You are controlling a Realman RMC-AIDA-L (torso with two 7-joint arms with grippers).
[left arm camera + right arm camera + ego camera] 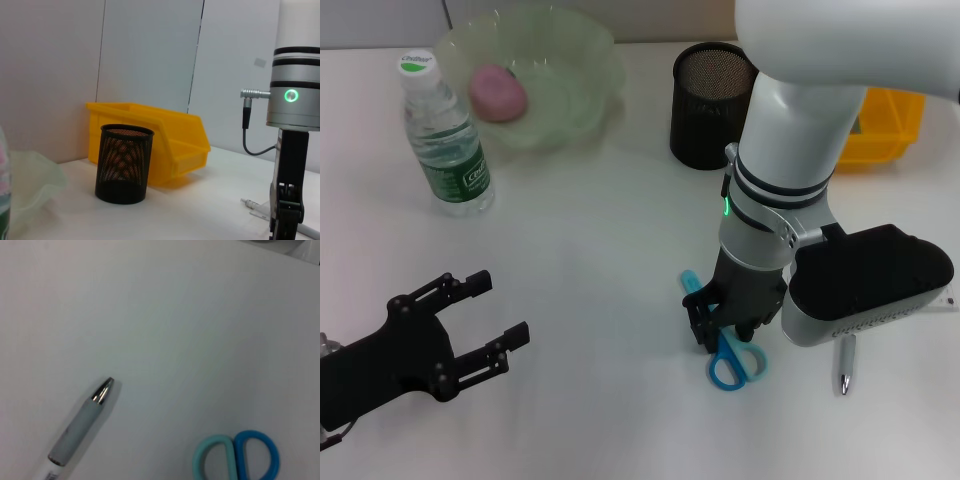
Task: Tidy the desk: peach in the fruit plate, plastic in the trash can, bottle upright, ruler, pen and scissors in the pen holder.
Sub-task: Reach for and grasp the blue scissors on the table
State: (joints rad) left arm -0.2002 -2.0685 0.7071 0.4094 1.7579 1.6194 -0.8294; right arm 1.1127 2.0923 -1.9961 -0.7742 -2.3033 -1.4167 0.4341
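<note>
A: Scissors [732, 358] are lying flat on the white desk [600, 260], well in front of the black mesh pen holder [711, 92], and the right gripper [725, 322] is standing straight down over them, at the blade end of the blue handle loops.

B: Is it gripping them?

A: I cannot tell. Its fingers are reaching down to the scissors, but the wrist is blocking the tips, so whether they are pinching or just straddling is not showing. I am guessing the vertical approach is there because a flat object offers only its edges from above.

B: And the pen [845, 364]?

A: It is lying on the desk just beside the scissors, on the side away from the left arm (the right wrist camera is catching its metal tip [103, 389] and the handle loops [235, 459] together).

B: The rest?

A: The peach [498, 92] is sitting in the pale green fruit plate [590, 50], beside the pen holder, and the water bottle [444, 135] is standing upright next to the plate. The yellow bin [886, 125] is sitting on the pen holder's other side.

B: The left gripper [480, 328]?

A: It is hovering idle, fingers spread wide and holding nothing, far from the pen holder, near the front of the desk.
</note>
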